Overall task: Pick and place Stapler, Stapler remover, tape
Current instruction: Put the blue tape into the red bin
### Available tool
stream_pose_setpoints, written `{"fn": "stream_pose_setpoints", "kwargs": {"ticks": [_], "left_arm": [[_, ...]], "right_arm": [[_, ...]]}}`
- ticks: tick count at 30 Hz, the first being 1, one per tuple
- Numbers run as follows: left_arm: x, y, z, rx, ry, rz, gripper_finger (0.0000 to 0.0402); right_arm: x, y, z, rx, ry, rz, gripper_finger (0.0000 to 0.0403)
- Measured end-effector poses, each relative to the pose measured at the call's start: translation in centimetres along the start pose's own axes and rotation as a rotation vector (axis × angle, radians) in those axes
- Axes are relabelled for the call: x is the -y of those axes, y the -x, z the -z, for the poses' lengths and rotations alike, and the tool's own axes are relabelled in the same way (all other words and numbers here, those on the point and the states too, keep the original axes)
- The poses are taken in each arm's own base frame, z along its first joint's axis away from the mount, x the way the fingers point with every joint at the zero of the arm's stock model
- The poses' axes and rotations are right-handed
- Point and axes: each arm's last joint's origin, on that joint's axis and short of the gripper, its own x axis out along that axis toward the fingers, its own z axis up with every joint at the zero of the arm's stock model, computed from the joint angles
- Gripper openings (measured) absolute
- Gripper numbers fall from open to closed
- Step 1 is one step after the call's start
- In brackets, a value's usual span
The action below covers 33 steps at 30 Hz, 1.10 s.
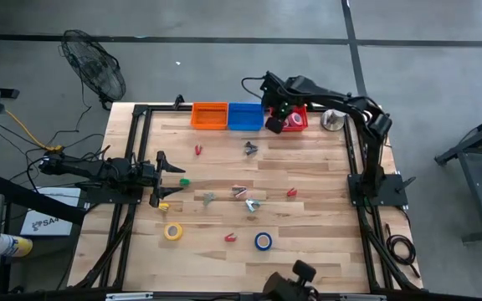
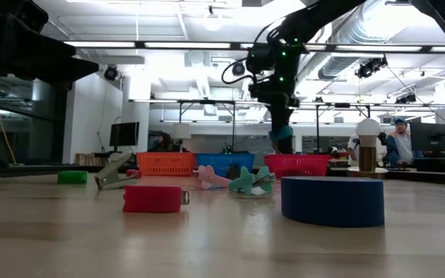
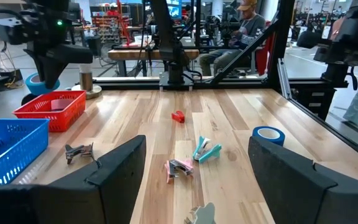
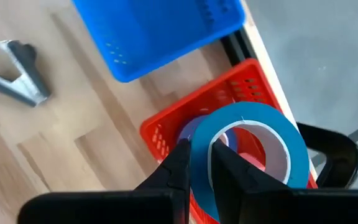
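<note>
While your right gripper (image 4: 205,163) pinched the blue tape roll (image 4: 247,146) by its wall above the red basket (image 4: 166,127), a skewed release could have rolled it over the rim; your left gripper (image 1: 171,174) waited, spread wide.

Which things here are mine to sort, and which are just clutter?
Job: blue tape roll held by the right gripper over the red basket; yellow tape roll; blue roll; red stapler.
Clutter: fan; ball lamp.
</note>
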Motion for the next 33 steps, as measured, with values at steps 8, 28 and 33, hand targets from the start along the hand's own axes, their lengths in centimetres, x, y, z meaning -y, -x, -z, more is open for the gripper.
{"fn": "stream_pose_setpoints", "kwargs": {"ticks": [8, 28, 33], "left_arm": [[0.0, 0.0, 0.0, 0.0, 0.0, 0.0, 0.028], [0.0, 0.0, 0.0, 0.0, 0.0, 0.0, 0.028], [0.0, 0.0, 0.0, 0.0, 0.0, 0.0, 0.028]], "right_arm": [[0.7, -0.1, -0.1, 0.024, -0.046, -0.033, 0.0029], [-0.1, -5.1, 2.0, 0.047, -0.044, 0.018, 0.0029], [0.1, -6.5, 3.0, 0.037, -0.058, 0.02, 0.0029]]}}
